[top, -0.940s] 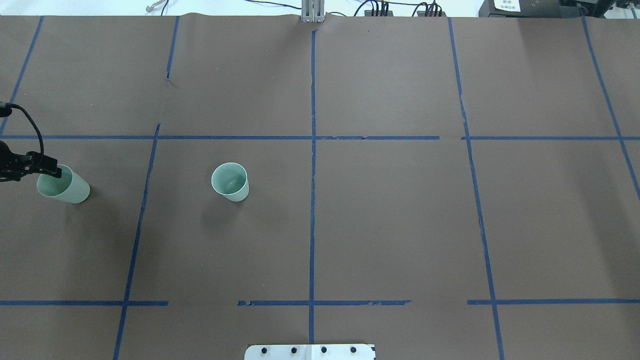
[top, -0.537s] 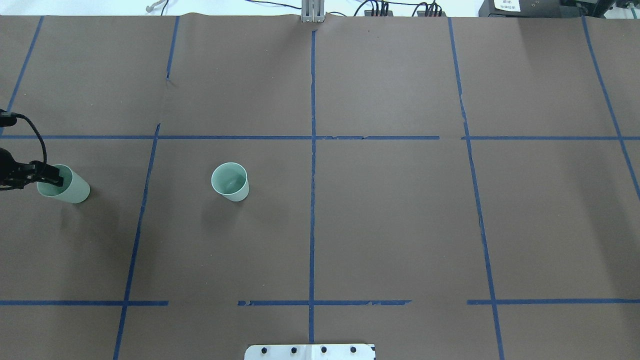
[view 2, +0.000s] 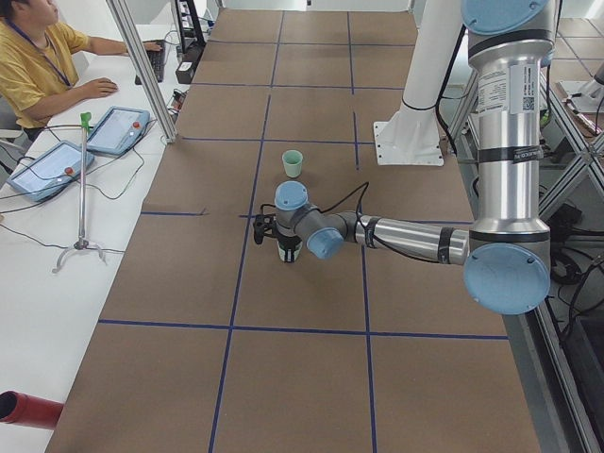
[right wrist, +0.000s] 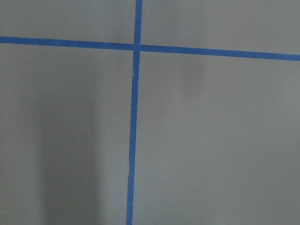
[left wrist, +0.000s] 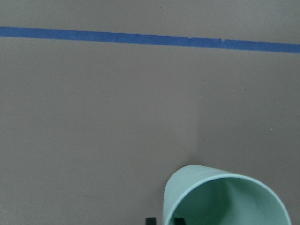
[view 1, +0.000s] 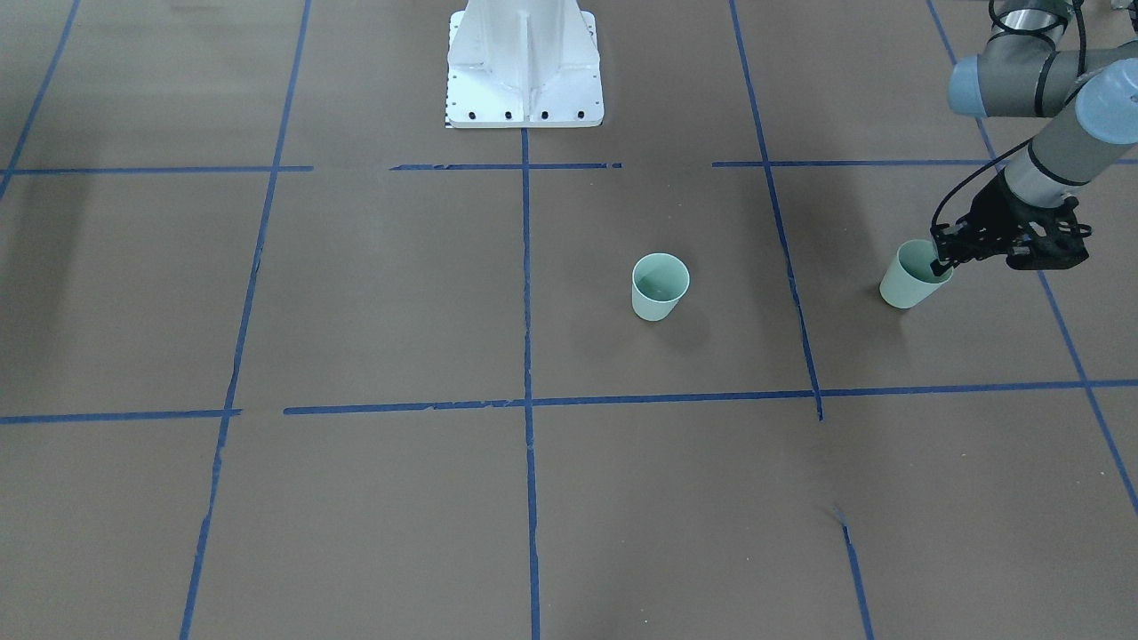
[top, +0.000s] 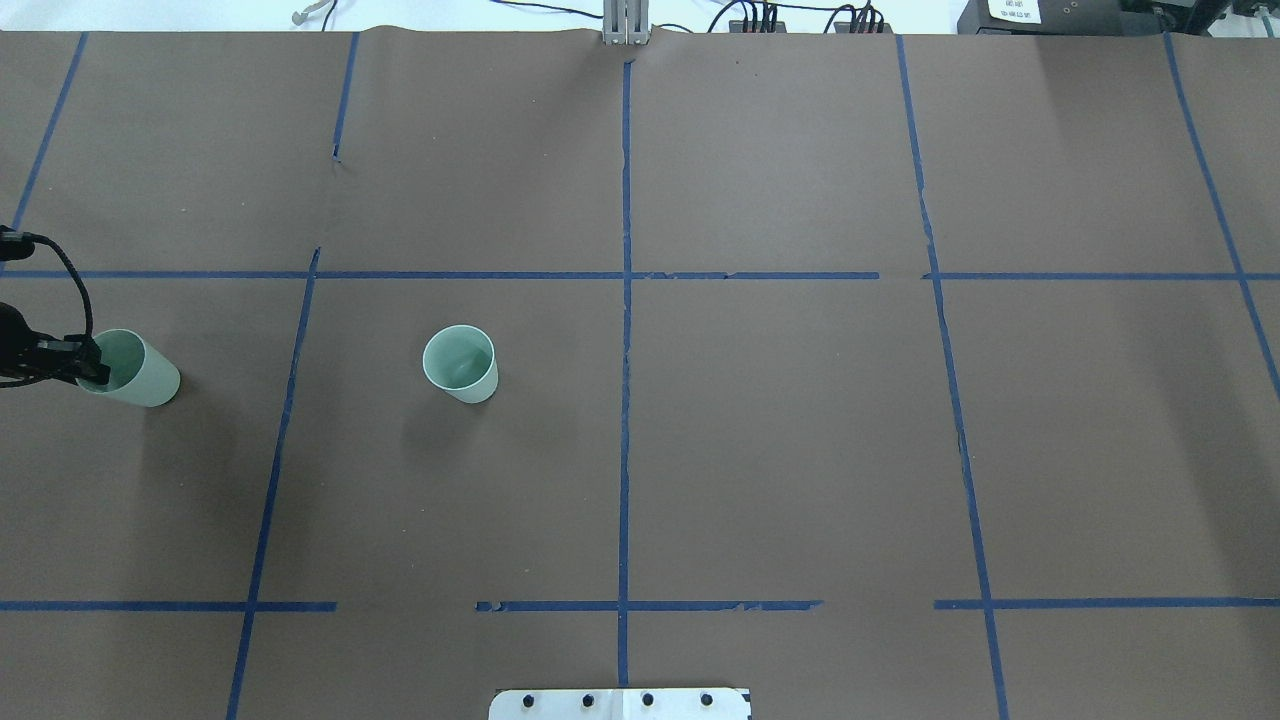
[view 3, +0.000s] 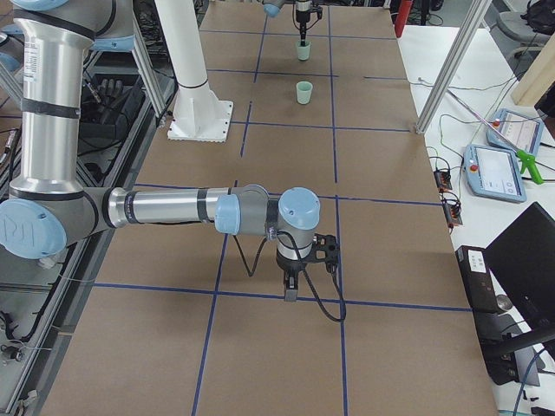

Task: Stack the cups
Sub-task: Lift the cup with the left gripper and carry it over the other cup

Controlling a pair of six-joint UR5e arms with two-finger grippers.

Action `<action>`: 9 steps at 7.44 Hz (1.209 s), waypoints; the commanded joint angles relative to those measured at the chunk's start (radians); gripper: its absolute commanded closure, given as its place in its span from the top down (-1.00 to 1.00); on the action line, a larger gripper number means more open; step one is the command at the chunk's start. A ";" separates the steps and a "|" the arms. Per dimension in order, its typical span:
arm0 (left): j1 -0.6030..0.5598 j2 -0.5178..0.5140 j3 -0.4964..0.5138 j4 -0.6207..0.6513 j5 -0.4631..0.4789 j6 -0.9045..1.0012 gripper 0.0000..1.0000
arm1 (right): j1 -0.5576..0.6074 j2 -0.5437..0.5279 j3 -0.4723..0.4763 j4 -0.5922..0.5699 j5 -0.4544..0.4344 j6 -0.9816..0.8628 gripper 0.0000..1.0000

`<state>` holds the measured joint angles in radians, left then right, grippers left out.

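Two pale mint-green cups stand upright on the brown table. One cup (top: pixel 462 365) (view 1: pixel 660 286) stands free, left of the table's centre. The other cup (top: pixel 135 372) (view 1: pixel 907 284) is at the far left edge. My left gripper (top: pixel 92 368) (view 1: pixel 939 260) sits on its rim, with one finger inside the wall and one outside, close together. The left wrist view shows this cup (left wrist: pixel 225 201) at the bottom, with the fingertips (left wrist: pixel 150 220) on either side of its wall. My right gripper (view 3: pixel 290 295) hangs over bare table far from both cups; I cannot tell whether it is open or shut.
The white robot base (view 1: pixel 524 62) stands at the middle of the robot's side of the table. Blue tape lines (top: pixel 625 400) divide the brown surface. An operator (view 2: pixel 38 57) sits beyond the table with tablets (view 2: pixel 118 127) nearby.
My left gripper has shifted a little to the right and down onto the far-left cup's rim. Neither cup has moved.
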<state>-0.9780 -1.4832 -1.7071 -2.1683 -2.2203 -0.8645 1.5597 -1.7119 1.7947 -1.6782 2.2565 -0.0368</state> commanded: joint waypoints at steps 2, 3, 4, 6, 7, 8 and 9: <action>-0.002 -0.017 -0.012 0.002 -0.078 0.004 -1.00 | 0.000 0.000 0.000 0.000 0.000 0.000 1.00; -0.004 -0.019 -0.043 0.004 -0.078 0.004 -1.00 | 0.000 0.000 0.000 0.000 0.000 0.000 1.00; -0.010 -0.052 -0.052 0.005 -0.076 0.002 -1.00 | 0.000 0.000 0.000 0.000 0.000 0.000 1.00; -0.010 -0.147 -0.049 0.015 -0.073 -0.084 -1.00 | 0.000 0.000 0.000 0.000 0.000 0.000 1.00; -0.008 -0.220 -0.051 0.075 -0.073 -0.144 -1.00 | -0.001 0.000 0.000 0.000 0.000 0.000 1.00; -0.008 -0.338 -0.055 0.208 -0.071 -0.178 -1.00 | 0.000 0.000 0.000 0.000 0.000 0.000 1.00; -0.005 -0.426 -0.055 0.308 -0.068 -0.230 -1.00 | -0.001 0.000 0.000 0.000 0.000 0.000 1.00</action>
<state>-0.9857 -1.7934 -1.7610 -1.9856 -2.2916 -1.0343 1.5592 -1.7119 1.7947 -1.6782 2.2565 -0.0368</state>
